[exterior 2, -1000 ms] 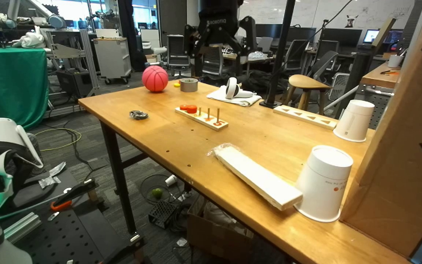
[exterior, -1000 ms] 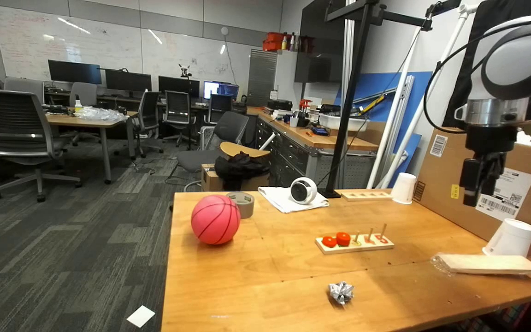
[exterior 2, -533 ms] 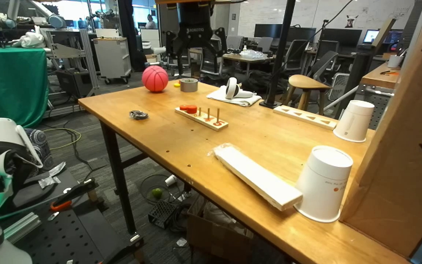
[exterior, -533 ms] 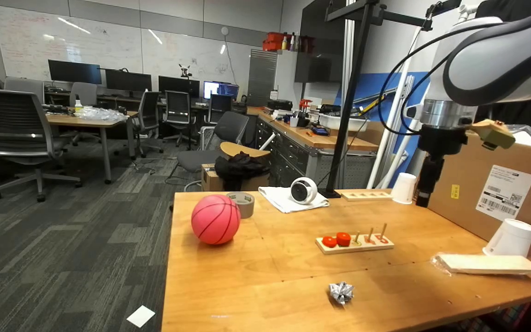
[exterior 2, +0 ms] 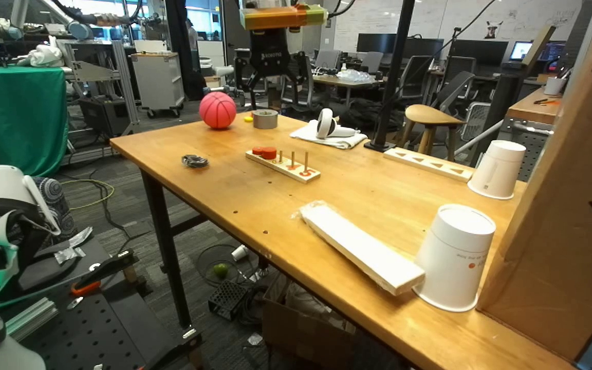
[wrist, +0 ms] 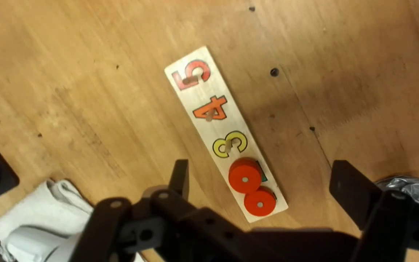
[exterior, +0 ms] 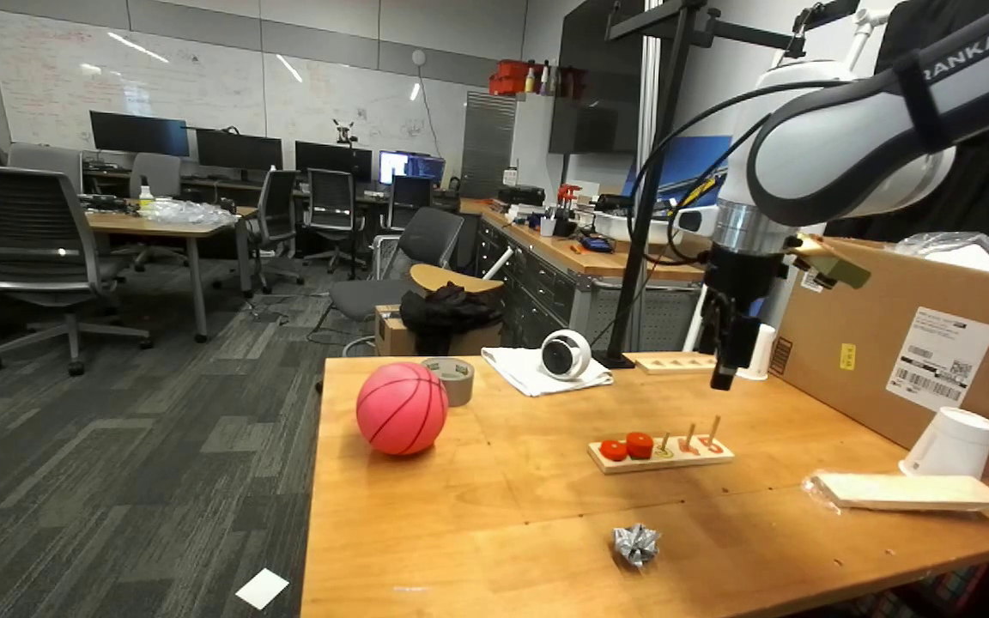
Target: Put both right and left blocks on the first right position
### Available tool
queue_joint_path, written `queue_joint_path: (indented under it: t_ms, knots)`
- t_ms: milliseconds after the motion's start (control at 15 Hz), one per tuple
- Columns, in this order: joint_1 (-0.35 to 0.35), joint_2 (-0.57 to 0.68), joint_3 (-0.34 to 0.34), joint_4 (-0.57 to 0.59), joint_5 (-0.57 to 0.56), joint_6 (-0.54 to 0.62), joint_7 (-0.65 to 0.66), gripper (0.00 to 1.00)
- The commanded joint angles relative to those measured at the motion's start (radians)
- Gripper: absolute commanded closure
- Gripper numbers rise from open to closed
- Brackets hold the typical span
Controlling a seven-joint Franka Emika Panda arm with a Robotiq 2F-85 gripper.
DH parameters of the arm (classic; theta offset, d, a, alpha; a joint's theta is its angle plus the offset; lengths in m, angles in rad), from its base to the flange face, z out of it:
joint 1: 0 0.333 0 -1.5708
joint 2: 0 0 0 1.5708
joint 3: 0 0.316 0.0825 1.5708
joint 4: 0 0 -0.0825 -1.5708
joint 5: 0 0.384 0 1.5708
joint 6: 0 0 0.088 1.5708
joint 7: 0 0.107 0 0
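Note:
A pale wooden peg board (exterior: pixel 670 457) lies on the table, also seen in an exterior view (exterior 2: pixel 288 172) and the wrist view (wrist: pixel 218 125). It is marked with numbers; bare pegs stand at 3, 4 and 5. Red round blocks sit on the two pegs at the other end: a taller one (wrist: pixel 245 176) by a partly covered number, and a lower one (wrist: pixel 260 202) at the end. My gripper (exterior: pixel 724 378) hangs well above the table, also in an exterior view (exterior 2: pixel 276 100). In the wrist view the gripper (wrist: pixel 262 178) is open and empty, its fingers apart either side of the red blocks' end.
A pink ball (exterior: pixel 402 409), tape roll (exterior: pixel 453 382), and white cloth (exterior: pixel 529 378) with a white controller (exterior: pixel 565 354) stand farther off. Crumpled foil (exterior: pixel 635 546), a wrapped wooden plank (exterior: pixel 911 492), white cups (exterior 2: pixel 455 257), a black post (exterior 2: pixel 393 77) and a large cardboard box (exterior: pixel 881 343) surround the board.
My gripper has travelled leftward in both exterior views, coming nearer to above the peg board, and has turned. The board and red blocks have not moved.

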Motion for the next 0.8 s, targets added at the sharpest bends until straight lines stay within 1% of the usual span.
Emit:
queue_joint_path:
  t_ms: [0, 133, 267, 333, 467, 733]
  knots:
    - [0.004, 0.101, 0.039, 0.103, 0.056, 0.049, -0.176, 0.00]
    - [-0.002, 0.140, 0.065, 0.125, 0.091, 0.076, -0.277, 0.00]
    - [-0.015, 0.168, 0.087, 0.141, 0.156, 0.081, -0.402, 0.00]
    - [-0.010, 0.133, 0.080, 0.096, 0.097, 0.073, -0.285, 0.00]
    - [-0.011, 0.158, 0.087, 0.112, 0.124, 0.075, -0.348, 0.00]
    - [-0.014, 0.164, 0.087, 0.120, 0.126, 0.075, -0.368, 0.00]
